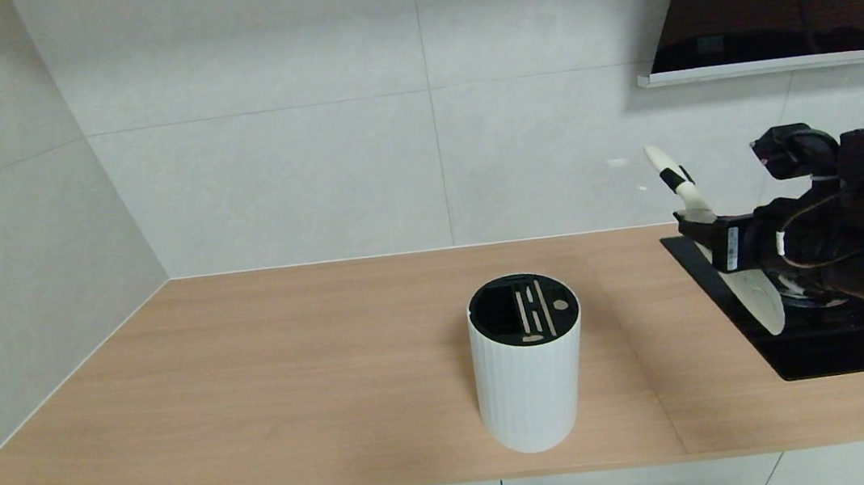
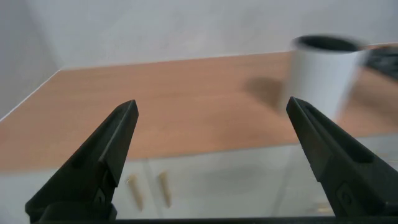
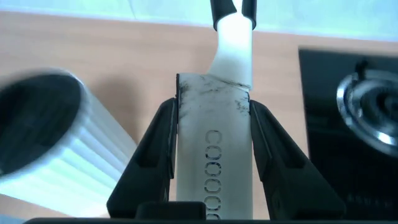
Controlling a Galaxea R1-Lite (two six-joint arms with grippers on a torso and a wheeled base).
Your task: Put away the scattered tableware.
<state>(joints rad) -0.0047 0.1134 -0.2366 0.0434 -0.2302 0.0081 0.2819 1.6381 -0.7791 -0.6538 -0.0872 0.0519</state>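
Clamping the knife (image 1: 762, 301) across its flat blade with right gripper (image 3: 212, 134); likely light, stiff, slippery, brittle. With left gripper (image 2: 211, 106) wide apart, empty.

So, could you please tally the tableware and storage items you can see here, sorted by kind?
Knives: 1, the white knife, held in the right gripper.
Holders: 1, the white slotted holder, standing upright on the counter.
Total: 2.
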